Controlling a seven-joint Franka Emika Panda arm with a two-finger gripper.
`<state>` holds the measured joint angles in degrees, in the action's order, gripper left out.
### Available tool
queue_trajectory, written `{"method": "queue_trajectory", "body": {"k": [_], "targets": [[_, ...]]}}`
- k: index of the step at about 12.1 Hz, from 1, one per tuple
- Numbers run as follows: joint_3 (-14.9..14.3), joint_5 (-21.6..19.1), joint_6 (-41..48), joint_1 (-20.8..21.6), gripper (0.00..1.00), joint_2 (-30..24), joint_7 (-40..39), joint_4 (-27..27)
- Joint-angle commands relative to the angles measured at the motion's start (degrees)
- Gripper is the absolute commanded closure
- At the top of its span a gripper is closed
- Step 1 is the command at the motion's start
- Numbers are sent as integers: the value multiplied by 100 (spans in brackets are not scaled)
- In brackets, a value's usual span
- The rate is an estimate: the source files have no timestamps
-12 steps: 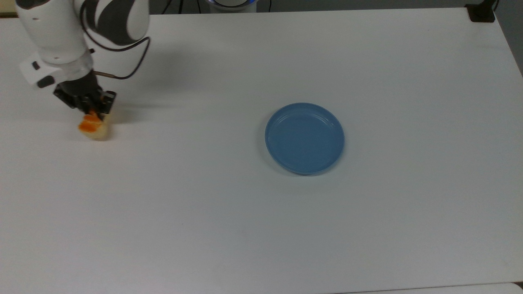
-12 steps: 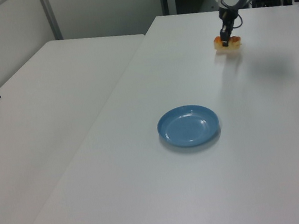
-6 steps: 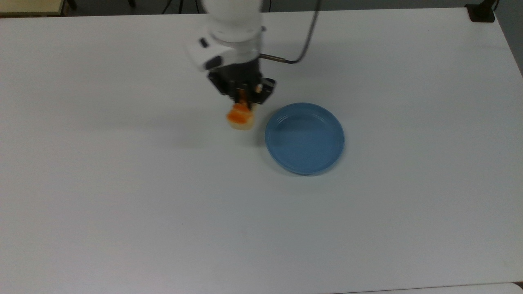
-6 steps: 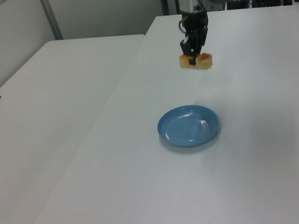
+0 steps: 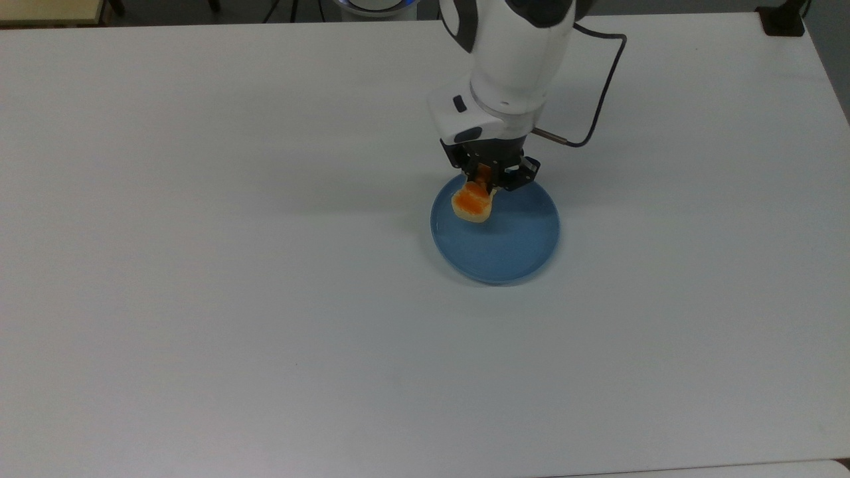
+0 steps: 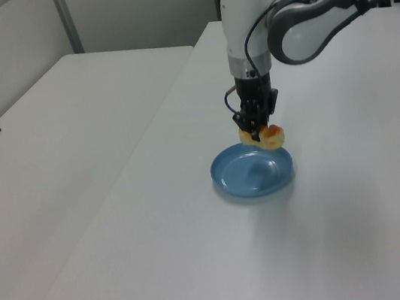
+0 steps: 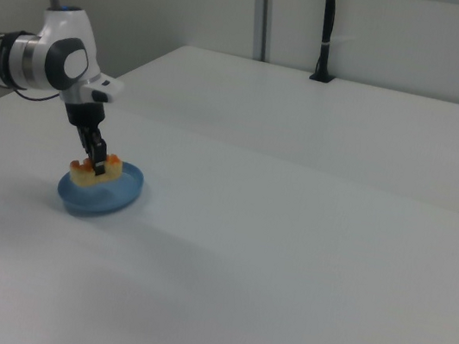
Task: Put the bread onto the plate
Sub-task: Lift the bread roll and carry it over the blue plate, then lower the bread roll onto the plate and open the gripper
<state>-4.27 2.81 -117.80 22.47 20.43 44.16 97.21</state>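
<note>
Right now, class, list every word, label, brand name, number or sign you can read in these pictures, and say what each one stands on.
None: no readable text, number or sign stands anywhere in these pictures.
The bread, held in the pincer, has only an orange glaze, no writing.
The plate is plain blue.
The table is plain white.
The robot arm shows dark patches on its white shell, but no legible lettering.

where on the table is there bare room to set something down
Nearly all of the white table is bare: everything to the top view's left and right of the blue plate and below it. The crowded spot is the plate, where the gripper holds the bread.
</note>
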Motion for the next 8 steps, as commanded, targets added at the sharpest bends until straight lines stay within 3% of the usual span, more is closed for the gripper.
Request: {"method": "queue_trajectory", "body": {"k": [1,4,5,6,8], "targets": [[215,404,-539,12,72,417,741,-132],[233,554,-832,47,72,821,1164,-412],[259,572,-876,47,66,848,1165,-414],[277,563,-954,21,3,866,1174,-405],[277,616,-938,-14,0,840,1086,-413]]}}
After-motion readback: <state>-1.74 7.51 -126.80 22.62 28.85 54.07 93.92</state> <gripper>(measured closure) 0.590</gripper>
